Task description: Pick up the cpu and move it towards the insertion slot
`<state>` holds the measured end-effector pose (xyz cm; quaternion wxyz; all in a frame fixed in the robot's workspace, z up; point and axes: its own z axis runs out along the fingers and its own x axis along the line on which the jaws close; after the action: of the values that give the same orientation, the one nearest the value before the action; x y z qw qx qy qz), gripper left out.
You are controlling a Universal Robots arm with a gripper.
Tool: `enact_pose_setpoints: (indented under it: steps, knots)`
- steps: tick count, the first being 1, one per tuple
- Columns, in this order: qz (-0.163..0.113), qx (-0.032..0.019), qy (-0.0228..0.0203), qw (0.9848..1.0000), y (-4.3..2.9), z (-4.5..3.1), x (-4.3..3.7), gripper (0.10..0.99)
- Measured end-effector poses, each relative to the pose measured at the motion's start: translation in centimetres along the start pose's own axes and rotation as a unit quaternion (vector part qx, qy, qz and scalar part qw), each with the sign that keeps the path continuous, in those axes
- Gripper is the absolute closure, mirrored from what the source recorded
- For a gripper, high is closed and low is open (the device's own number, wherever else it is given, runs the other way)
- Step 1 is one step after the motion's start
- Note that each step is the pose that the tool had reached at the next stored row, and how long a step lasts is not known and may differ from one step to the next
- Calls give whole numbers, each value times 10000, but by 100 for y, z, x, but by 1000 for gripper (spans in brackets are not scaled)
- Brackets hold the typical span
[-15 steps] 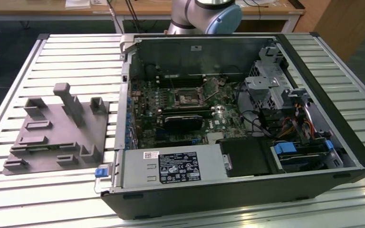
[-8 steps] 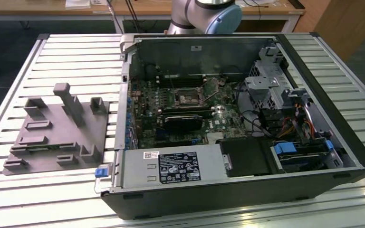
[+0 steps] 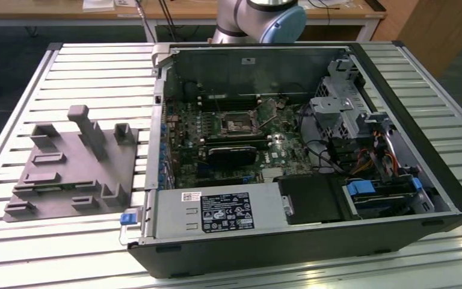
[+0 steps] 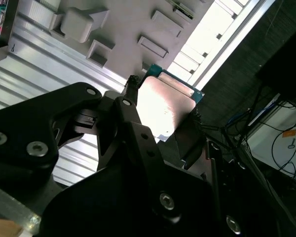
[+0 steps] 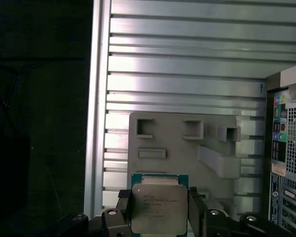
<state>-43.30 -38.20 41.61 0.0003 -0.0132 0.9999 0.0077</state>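
My pincer (image 5: 160, 210) pinches the cpu (image 5: 159, 197) by two opposite edges, in the air over the grey fixture (image 5: 182, 148) near the slatted table's (image 5: 187, 74) edge. Just beside the fixture stands the open computer case (image 3: 295, 241). The insertion slot (image 3: 237, 124) lies inside it on the green board (image 3: 279, 150), walls all around.

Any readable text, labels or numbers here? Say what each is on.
No text is legible.
cpu top, held by the gripper: print lines, too blurred.
Black label on the power supply: too small.
White sticker beside it: too small.
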Motion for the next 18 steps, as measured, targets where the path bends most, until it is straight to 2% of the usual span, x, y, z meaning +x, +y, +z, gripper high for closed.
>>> enact_pose_setpoints:
  steps: [18]
  knots:
    - [0, 0, 1, 10000, 1, -49, -145, 541]
